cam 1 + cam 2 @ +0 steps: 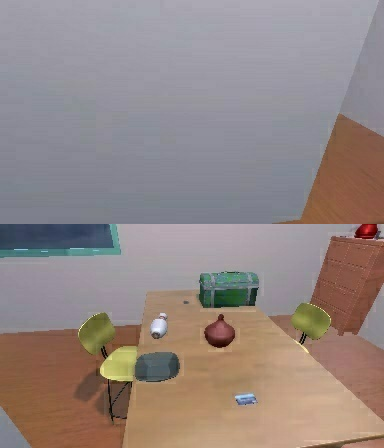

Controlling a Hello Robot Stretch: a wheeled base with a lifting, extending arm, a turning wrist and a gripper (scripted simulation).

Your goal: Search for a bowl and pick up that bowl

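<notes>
A shallow grey-green dish, round like a low bowl, lies near the left edge of a long wooden table in the arm side view. Farther along the table lie a white bottle on its side and a dark red bulb-shaped vase. A green chest stands at the table's far end. A small blue and white flat item lies toward the near end.
Yellow chairs stand at the table's left and right. A wooden dresser with a red thing on top stands at the right. In the forward view, a grey wall is close ahead, with wooden floor at the lower right.
</notes>
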